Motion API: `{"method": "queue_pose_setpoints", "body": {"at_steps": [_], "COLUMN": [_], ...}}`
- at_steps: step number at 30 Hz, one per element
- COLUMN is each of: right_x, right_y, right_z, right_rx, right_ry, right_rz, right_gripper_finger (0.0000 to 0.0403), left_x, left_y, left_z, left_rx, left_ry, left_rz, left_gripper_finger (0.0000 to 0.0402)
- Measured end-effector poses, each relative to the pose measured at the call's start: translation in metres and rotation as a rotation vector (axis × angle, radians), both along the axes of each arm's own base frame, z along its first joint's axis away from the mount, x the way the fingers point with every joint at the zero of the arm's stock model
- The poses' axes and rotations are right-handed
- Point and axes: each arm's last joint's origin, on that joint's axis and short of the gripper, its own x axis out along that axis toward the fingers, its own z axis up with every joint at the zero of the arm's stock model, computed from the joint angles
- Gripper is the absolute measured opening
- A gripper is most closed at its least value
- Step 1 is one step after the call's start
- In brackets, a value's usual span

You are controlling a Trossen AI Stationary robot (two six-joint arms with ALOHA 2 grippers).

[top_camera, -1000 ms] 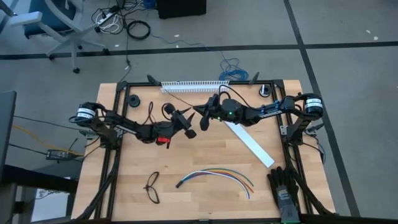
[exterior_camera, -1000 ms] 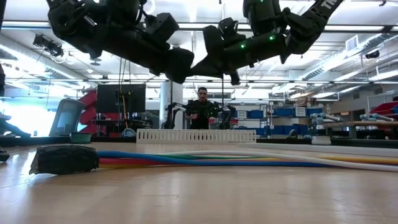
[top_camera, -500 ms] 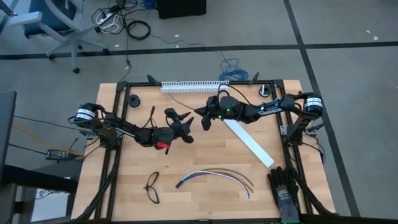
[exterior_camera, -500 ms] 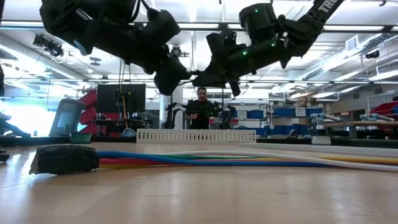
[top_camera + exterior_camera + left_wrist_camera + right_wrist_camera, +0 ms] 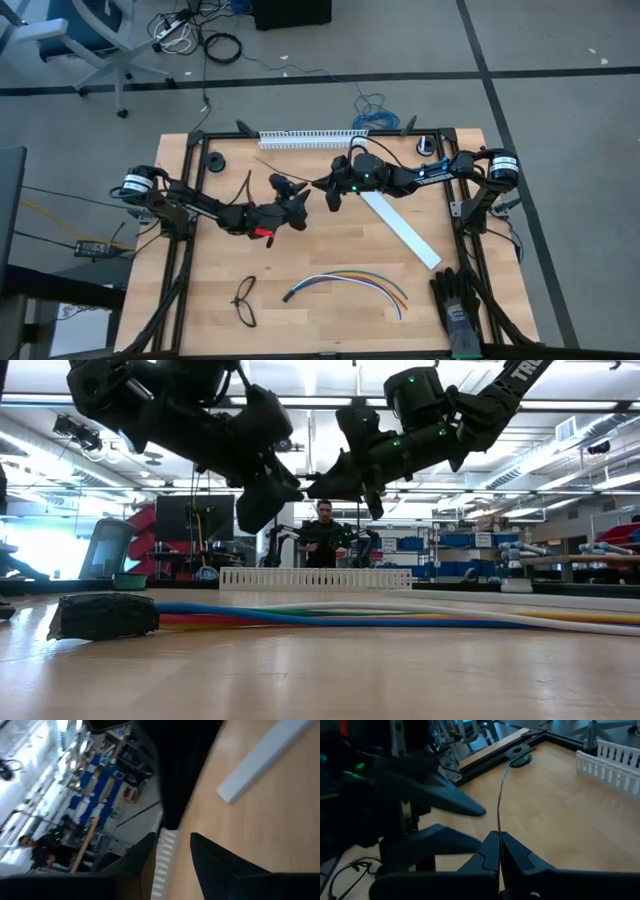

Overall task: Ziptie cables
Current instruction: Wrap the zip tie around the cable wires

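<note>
My right gripper [image 5: 498, 851] is clamped on one end of the ziptie [image 5: 500, 800], which runs as a thin strip from its fingertips out over the counter [image 5: 330, 260] toward the far rail; the cables [image 5: 345, 282] lie flat near the front edge, well apart from both arms. My left gripper [image 5: 298, 197] hangs in mid-air just beside the right one with its fingers partly spread and nothing between them that I can see. My worry is the handoff: the strip is very thin and flexes, so if I close the left fingers a little off line they could miss it or knock it sideways, and it could twist out of the right gripper's pinch and drop to the counter. The two grippers are also close enough that a careless approach could make them bump. My count: one ziptie, one bundle of cables with about five coloured wires, one pair of black glasses [image 5: 245, 301] beside the bundle, one flat white strip [image 5: 400, 230], one white slotted rail [image 5: 305, 138] at the back, and one person [image 5: 323, 535] far off in the room.
</note>
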Motion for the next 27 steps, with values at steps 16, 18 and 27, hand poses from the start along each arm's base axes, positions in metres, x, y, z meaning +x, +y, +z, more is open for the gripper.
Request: {"method": "queue_pose_setpoints", "body": {"at_steps": [16, 18, 27], "right_x": [0.0, 0.0001, 0.0017], "right_y": [0.002, 0.0027, 0.008], "right_z": [-0.0009, -0.0008, 0.0017], "right_rx": [0.042, 0.043, 0.037], "right_ry": [0.005, 0.003, -0.022], "right_rz": [0.054, 0.063, 0.096], "right_gripper_finger": [0.0, 0.0, 0.0], "left_x": [-0.0003, -0.0003, -0.0003], "left_y": [0.0029, 0.0039, 0.0039], "left_z": [0.0003, 0.0003, 0.0003], "left_rx": [0.04, 0.039, 0.038], "left_ry": [0.032, 0.032, 0.03], "left_rz": [0.022, 0.025, 0.025], "left_gripper_finger": [0.0107, 0.0107, 0.0104]}}
